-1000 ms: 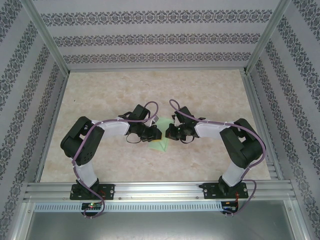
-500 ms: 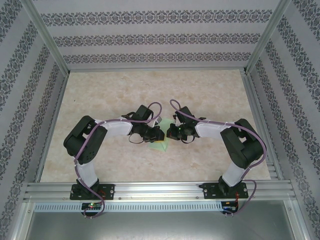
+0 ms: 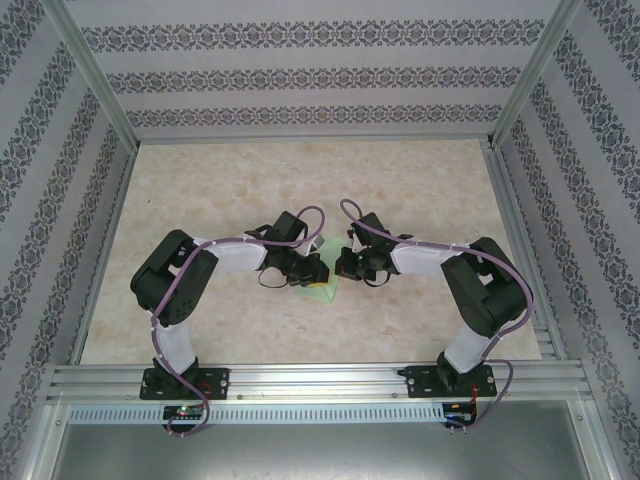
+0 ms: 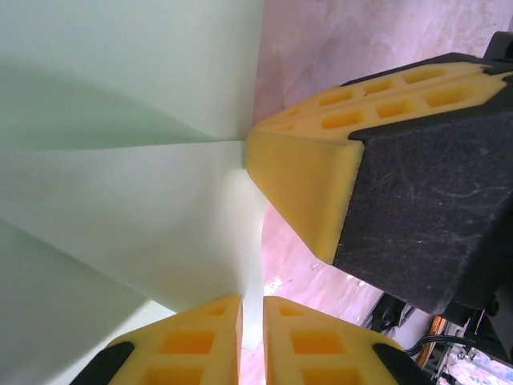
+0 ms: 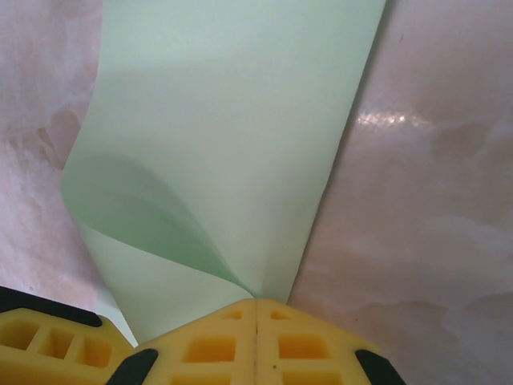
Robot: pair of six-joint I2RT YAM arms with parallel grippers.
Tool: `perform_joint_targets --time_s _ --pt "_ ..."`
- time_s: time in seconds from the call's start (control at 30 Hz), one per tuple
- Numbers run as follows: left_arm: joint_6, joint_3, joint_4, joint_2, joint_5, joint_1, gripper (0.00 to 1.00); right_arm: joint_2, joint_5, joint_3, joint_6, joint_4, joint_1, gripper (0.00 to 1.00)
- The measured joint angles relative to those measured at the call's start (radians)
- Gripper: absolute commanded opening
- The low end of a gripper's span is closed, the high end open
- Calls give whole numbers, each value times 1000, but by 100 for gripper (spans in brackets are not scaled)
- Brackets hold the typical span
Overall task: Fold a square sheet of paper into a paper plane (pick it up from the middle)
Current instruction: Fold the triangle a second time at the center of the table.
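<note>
Pale green, the one square sheet of paper point(image 3: 322, 291) lies at the middle of the marbled tabletop point(image 3: 250, 180), and from above little of it can be seen: a small patch under the spot where the two arms meet, with the left gripper point(image 3: 317, 270) and the right gripper point(image 3: 339, 267) nearly nose to nose over it. The overhead camera gives the layout, both arms bent inward from their bases at the near edge, but not how the fingers stand. The wrist cameras supply that. From the left wrist, the sheet spreads across the left half of the picture with creases fanning out from one point on its right edge; the left gripper's two yellow fingers point(image 4: 200, 341) stand at the bottom, drawn almost together with the paper's edge running down into the slim gap between them. A yellow finger of the right gripper, on its black body, meets the sheet just where the creases converge. From the right wrist, the right gripper's two fingers point(image 5: 216, 341) are pressed flat together and pinch the near end of the sheet, which curls over on itself just above them and reaches away across the table. One finger of the left gripper shows at the lower left corner, beside the paper.
</note>
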State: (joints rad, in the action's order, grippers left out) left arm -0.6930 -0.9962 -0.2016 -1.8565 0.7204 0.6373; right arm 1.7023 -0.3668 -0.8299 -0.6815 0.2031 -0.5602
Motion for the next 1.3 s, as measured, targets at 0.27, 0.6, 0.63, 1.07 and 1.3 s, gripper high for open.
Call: perform_joint_targets --time_s 0.27,0.6,0.63,1.07,1.3 --pt "0 -7 0 -1 -7 0 15 1 -1 -14 4 3 0 4" --pt "0 -16 -1 -19 -23 0 14 27 -1 -25 4 3 0 4" --pt "0 -17 -1 -22 -23 0 14 29 -1 -25 4 3 0 4" --pt "1 -19 -1 -32 -23 0 14 32 -1 -26 4 3 0 4" --pt "1 -19 -2 -36 -26 0 14 42 -4 -29 4 3 0 5"
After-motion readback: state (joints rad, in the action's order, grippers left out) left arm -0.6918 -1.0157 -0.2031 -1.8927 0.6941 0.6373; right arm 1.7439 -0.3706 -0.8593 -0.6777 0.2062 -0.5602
